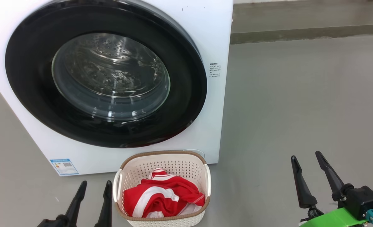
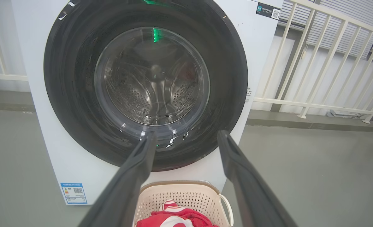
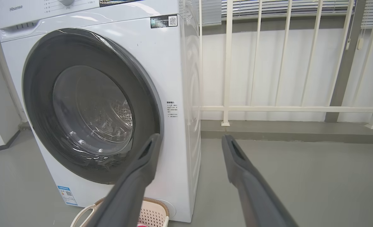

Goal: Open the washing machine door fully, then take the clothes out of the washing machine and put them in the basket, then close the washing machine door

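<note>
The white washing machine stands ahead with its round black-rimmed door shut flat against the front; bare steel drum shows through the glass. The same door faces the left wrist view, and the door sits at the left of the right wrist view. On the floor in front stands the cream basket with the red and white clothes lying inside. My left gripper is open just left of the basket, holding nothing. Out over bare floor at the lower right, my right gripper is open and empty.
Grey floor spreads to the right of the machine. A low step and a white railing run behind it. A blue label sticker marks the machine's lower left corner.
</note>
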### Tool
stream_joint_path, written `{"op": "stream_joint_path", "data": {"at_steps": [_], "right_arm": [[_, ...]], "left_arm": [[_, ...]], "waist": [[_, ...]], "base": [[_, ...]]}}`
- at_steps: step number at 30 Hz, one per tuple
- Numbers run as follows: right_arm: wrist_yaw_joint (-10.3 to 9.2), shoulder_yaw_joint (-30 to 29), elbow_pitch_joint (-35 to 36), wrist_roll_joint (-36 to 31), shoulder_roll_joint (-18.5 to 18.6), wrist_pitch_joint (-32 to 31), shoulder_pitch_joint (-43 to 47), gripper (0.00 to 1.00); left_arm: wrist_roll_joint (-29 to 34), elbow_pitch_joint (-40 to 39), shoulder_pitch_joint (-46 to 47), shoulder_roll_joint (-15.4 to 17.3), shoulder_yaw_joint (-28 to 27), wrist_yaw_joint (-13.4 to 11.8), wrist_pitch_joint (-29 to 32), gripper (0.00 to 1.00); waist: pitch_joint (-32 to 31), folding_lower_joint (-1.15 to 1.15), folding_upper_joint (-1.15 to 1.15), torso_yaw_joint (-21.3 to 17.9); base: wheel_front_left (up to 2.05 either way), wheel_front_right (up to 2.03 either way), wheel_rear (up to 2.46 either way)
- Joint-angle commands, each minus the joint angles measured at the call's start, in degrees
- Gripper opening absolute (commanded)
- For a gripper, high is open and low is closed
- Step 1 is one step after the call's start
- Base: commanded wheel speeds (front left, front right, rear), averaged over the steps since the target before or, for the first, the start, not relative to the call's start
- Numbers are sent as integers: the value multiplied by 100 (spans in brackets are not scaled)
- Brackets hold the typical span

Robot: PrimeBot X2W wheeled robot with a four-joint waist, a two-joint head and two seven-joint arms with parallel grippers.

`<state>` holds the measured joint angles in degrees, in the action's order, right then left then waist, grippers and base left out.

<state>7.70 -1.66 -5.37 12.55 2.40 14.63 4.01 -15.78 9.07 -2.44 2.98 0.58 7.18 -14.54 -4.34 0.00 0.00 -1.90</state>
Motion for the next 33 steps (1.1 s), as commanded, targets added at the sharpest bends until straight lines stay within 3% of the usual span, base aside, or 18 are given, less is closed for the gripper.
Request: {"op": "stream_joint_path", "data": {"at_steps": [1,17,18,25,29,33], "right_arm": [[-21,132,179,-58,48,37,-82,100],[-21,279,175,-70,48,37,-57,100],[0,137,45,-3,-2,0,55,0],[1,162,-323,172,-58,-41,190,0],[0,153,-331,439,-43,-98,156,0],[-1,145,-351,706,-29,-155,119,0]], "left_arm": [[-27,-145,121,51,-199,30,-46,100],[-2,-107,111,15,-225,31,-46,100],[-32,15,-1,-19,-28,0,0,0],[-184,362,-122,-83,-5,-8,90,0],[-427,358,-94,-81,-29,-7,159,0],[-670,361,-67,-78,-49,-5,222,0]], "waist": [[-12,0,0,7],[-88,0,0,63],[-88,0,0,64],[-81,1,0,65],[-73,13,0,71],[-49,2,0,75]], "base": [[0,0,0],[0,0,0],[0,0,0],[0,0,0],[0,0,0],[0,0,0]]}}
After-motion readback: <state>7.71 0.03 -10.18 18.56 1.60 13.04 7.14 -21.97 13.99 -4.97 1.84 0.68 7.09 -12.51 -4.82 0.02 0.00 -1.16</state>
